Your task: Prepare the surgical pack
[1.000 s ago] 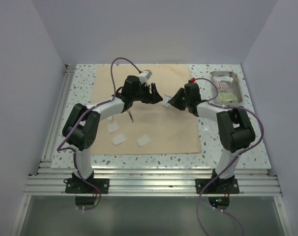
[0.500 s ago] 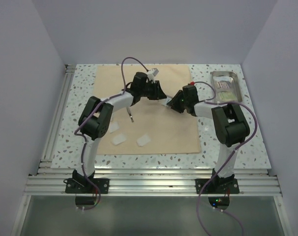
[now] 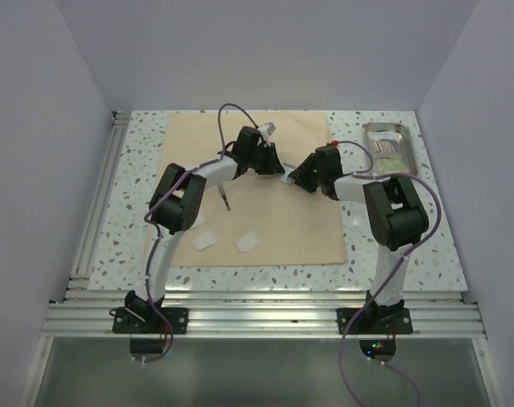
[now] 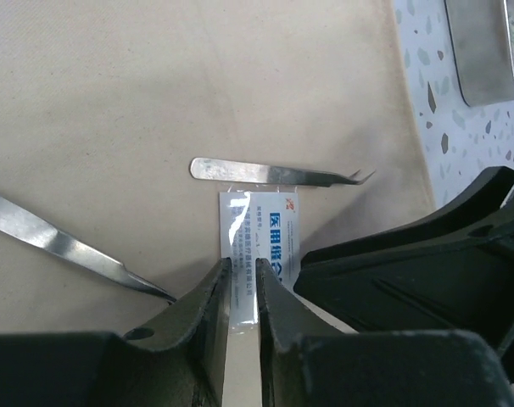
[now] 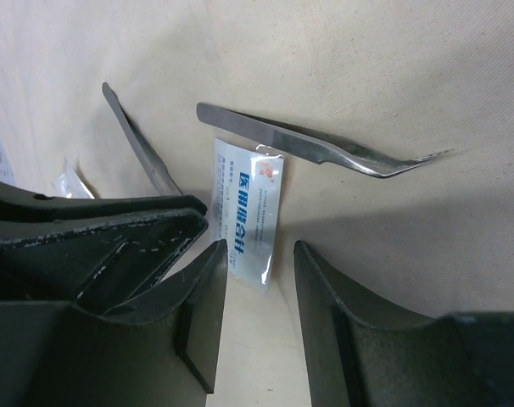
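Left claw [image 4: 243,267] is part open at the near end of a blue-printed white sachet [image 4: 261,229]. Right claw [image 5: 261,246] is released, 1 finger on each side of the sachet. Curved tweezers [image 4: 274,172] touch its far end and straight tweezers [image 4: 62,242] lie just beside it, all on the tan cloth [image 3: 265,229] mid-bench. Bare cloth spreads toward the far edge. The steel tray [image 3: 391,125] sits at the far-right corner.

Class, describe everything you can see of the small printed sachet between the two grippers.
The sachet is a small flat rectangle of glossy white and clear film with blue print and shiny sealed edges. It sits over the tan cloth, its far end reaching the bent-tipped tweezers; whether they touch is unclear. The left gripper is part open at its near end. The right gripper stands open around it, fingers apart from it.
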Robot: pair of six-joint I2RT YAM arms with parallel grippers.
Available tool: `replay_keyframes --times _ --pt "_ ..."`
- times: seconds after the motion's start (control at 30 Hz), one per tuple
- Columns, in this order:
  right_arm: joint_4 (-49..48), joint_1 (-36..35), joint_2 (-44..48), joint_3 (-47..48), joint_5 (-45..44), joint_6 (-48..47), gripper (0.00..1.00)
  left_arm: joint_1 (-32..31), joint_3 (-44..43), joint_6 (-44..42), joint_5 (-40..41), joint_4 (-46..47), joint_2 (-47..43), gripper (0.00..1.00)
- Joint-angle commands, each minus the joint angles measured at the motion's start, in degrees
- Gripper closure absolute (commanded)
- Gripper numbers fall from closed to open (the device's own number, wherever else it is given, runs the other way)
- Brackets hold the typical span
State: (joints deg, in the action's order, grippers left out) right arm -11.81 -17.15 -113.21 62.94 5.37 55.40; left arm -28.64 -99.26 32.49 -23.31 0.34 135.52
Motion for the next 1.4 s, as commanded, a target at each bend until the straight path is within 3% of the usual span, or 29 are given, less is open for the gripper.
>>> replay_keyframes --times 0.0,0.2,0.5,0.83,0.97,1.1,1.37 --pt "0.1 0.4 -1.9 1.1 -1.9 0.4 0.58 0.3 -6.1 0.0 1.7 -4.6 2.7 0.80" --pt "0.5 0.4 -3.8 2.4 -1.1 0.3 0.57 0.3 -8.1 -0.3 3.4 -6.6 4.7 0.84" --pt "-3.0 0.5 -5.0 1.8 -0.1 3.0 0.59 0.1 -3.6 0.8 1.5 -3.5 4.3 0.86" --pt "-3.4 0.8 -3.2 1.3 -0.2 3.5 0.99 0.3 -3.4 0.7 1.3 -3.1 3.6 0.90" --pt "-5.6 1.7 0.5 -0.6 0.5 3.9 1.00 0.7 -3.1 -0.8 4.0 -3.9 -0.2 0.93" --pt "-8.1 3.2 6.5 -3.5 1.1 4.1 1.00 1.0 -1.0 -3.3 7.0 -3.4 -7.8 0.86" --pt "-0.5 13.5 15.2 -1.8 1.2 1.2 1.00 1.0 10.4 -4.4 13.0 -1.3 -23.7 0.81"
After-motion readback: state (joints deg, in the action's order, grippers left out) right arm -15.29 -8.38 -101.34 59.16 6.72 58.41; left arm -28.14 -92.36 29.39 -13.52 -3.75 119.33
